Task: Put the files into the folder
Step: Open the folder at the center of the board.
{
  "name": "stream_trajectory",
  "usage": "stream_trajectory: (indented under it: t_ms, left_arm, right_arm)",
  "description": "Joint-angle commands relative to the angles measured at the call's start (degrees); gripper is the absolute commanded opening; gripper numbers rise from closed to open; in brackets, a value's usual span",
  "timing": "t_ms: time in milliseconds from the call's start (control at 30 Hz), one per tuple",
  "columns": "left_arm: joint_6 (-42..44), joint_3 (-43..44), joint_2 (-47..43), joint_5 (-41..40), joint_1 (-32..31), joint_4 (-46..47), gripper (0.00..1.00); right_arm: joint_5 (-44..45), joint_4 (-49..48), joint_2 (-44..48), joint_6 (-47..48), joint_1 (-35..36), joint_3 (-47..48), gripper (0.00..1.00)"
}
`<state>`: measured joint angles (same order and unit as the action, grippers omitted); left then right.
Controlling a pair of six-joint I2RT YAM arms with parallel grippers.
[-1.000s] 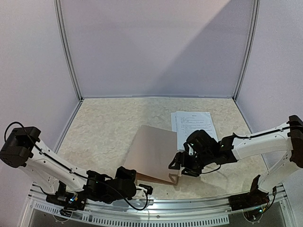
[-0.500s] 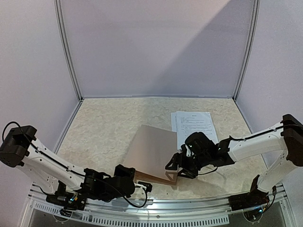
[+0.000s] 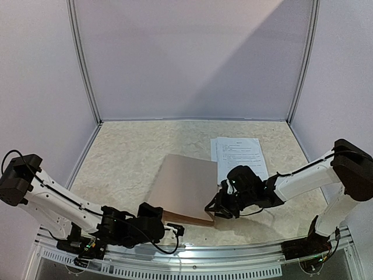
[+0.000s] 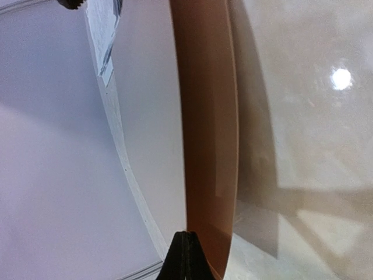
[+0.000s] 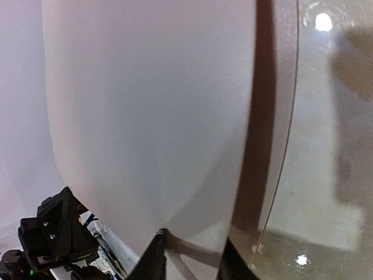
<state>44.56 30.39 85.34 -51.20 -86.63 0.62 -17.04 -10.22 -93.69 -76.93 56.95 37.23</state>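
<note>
The taupe folder (image 3: 186, 186) lies slightly open in the middle of the table. Behind it to the right lie the files (image 3: 239, 153), white printed sheets, also at the top of the left wrist view (image 4: 105, 29). My right gripper (image 3: 217, 207) is at the folder's near right corner. In its wrist view the gripper (image 5: 192, 259) has a gap between its fingers (image 5: 152, 256), and the corner of the grey cover (image 5: 151, 116) lies in that gap. My left gripper (image 3: 175, 229) is shut on the folder's near left edge (image 4: 207, 146).
A metal rail (image 3: 192, 254) runs along the table's near edge, just in front of the left gripper. White walls (image 3: 186, 58) close the table in at the back and on both sides. A thin clear sheet edge (image 5: 285, 146) shows beside the folder.
The folder's near edge was raised a second ago and is still raised now. My right gripper has slid left and down to the folder's corner, with its jaws narrower. The left gripper has barely moved.
</note>
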Motion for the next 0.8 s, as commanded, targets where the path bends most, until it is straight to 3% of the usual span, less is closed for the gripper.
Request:
stream_trajectory:
  t_ms: [0,67,100,167,200,267,333,433,567,767]
  left_arm:
    - [-5.45,2.55,-2.40,7.04,1.59,-9.10,0.00]
    - [-7.37,3.79,-3.36,11.03,2.75,-13.27,0.00]
    - [-8.01,4.18,-4.25,13.03,3.33,-14.97,0.09]
    - [-8.81,4.66,-6.67,17.71,4.89,-18.83,0.49]
    - [-9.10,4.86,-8.31,19.42,5.64,-20.33,0.64]
    - [-9.42,5.83,-11.91,22.58,8.13,-24.86,0.81]
    - [-9.53,8.07,-16.76,27.43,11.24,-30.25,0.91]
    - [-10.94,12.07,-22.82,36.03,17.96,-38.39,0.95]
    - [-12.83,12.96,-27.05,43.02,30.11,-39.39,1.00]
    - [-19.44,16.67,-19.85,45.37,47.45,-40.26,0.99]
  right_arm:
    - [-2.84,-5.21,-1.03,1.22,-0.41,2.78,0.16]
    - [-3.67,-2.59,-1.60,2.83,-0.59,5.31,0.07]
    - [-4.01,-0.72,-1.78,3.69,-0.72,6.82,0.04]
    - [-4.68,3.20,-2.16,6.40,-0.74,10.00,0.00]
    - [-4.98,5.00,-2.27,7.76,-0.71,11.53,0.00]
    - [-5.41,8.15,-2.30,9.99,-0.73,14.06,0.00]
    - [-5.03,12.92,-2.00,12.33,-0.82,17.05,0.00]
    - [-3.73,21.63,-1.69,15.73,-0.84,21.77,0.00]
    - [-1.89,33.68,-1.20,22.34,-0.84,29.36,0.00]
    - [4.21,54.76,0.13,30.55,-0.11,40.83,0.00]
